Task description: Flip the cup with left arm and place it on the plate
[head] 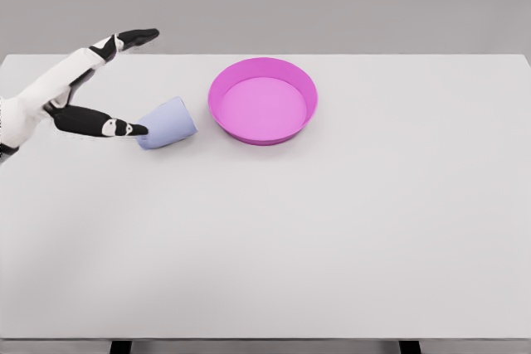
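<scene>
A pale lavender cup [168, 122] lies on its side on the white table [332, 230], left of the plate. The pink plate [263, 100], a shallow round dish with a raised rim, sits at the back middle with nothing in it. My left hand [137, 80] comes in from the left edge with its fingers spread wide. The thumb tip [129, 128] touches or nearly touches the cup's left end, and the long fingers [133, 38] stretch out well above and behind the cup. The hand holds nothing. The right arm is out of view.
The table's back edge runs just behind the plate and the hand. Beyond it is a plain grey wall.
</scene>
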Controlling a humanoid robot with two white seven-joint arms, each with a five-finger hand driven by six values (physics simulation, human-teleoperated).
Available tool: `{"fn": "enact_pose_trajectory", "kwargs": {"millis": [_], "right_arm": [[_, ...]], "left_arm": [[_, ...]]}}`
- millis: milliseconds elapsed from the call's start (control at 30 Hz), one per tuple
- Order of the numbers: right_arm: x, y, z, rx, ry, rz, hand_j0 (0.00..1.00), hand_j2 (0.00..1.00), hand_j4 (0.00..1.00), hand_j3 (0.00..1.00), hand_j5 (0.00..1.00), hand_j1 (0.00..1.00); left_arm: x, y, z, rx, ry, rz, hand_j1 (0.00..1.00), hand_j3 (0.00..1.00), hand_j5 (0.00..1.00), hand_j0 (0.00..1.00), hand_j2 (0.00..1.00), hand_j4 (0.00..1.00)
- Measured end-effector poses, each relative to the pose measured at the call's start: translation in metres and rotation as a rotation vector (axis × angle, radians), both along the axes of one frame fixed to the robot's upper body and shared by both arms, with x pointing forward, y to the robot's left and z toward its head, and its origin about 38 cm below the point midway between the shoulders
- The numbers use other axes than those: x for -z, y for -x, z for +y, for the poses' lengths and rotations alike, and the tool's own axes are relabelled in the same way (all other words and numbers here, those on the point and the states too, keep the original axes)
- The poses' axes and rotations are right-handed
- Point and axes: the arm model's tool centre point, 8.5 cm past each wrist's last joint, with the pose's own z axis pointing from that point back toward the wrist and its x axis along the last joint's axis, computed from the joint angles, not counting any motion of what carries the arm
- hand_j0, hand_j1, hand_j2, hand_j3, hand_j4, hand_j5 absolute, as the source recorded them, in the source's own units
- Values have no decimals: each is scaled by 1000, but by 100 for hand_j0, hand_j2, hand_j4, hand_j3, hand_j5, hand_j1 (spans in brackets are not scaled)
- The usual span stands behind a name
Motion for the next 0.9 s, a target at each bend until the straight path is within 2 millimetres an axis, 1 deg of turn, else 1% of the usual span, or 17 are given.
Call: {"fn": "enact_pose_trajectory", "kwargs": {"millis": [67, 133, 200, 300, 333, 367, 500, 567, 633, 767, 900], "right_arm": [[0, 0, 0, 0, 0, 0, 100, 100, 100, 100, 100, 100], [0, 0, 0, 0, 0, 0, 100, 100, 100, 100, 100, 100], [0, 0, 0, 0, 0, 0, 100, 100, 100, 100, 100, 100], [0, 0, 0, 0, 0, 0, 100, 100, 100, 100, 100, 100], [0, 0, 0, 0, 0, 0, 100, 100, 100, 100, 100, 100], [0, 0, 0, 0, 0, 0, 100, 100, 100, 100, 100, 100], [0, 0, 0, 0, 0, 0, 100, 100, 100, 100, 100, 100], [0, 0, 0, 0, 0, 0, 100, 100, 100, 100, 100, 100], [0, 0, 0, 0, 0, 0, 100, 100, 100, 100, 100, 100], [0, 0, 0, 0, 0, 0, 100, 100, 100, 100, 100, 100], [0, 0, 0, 0, 0, 0, 100, 100, 100, 100, 100, 100]], "left_arm": [[3, -11, -5, -58, 33, 66, 100, 100, 100, 100, 100, 100], [21, -17, -5, -153, 42, 163, 100, 100, 100, 100, 100, 100], [41, -21, -4, -238, -2, 252, 100, 100, 100, 100, 100, 100], [57, -22, -3, -312, -104, 293, 100, 100, 100, 100, 100, 100], [52, -26, -5, -316, -127, 278, 100, 100, 100, 100, 100, 100], [52, -28, -9, -310, -148, 277, 100, 100, 100, 100, 100, 100], [67, -29, -29, -297, -214, 297, 100, 100, 100, 100, 100, 100], [63, -34, -37, -300, -234, 282, 100, 100, 100, 100, 100, 100], [61, -39, -39, -323, -254, 284, 100, 100, 100, 100, 100, 100], [71, -47, -37, -405, -292, 347, 100, 100, 100, 100, 100, 100], [82, -50, -39, -453, -315, 407, 100, 100, 100, 100, 100, 100]]}}
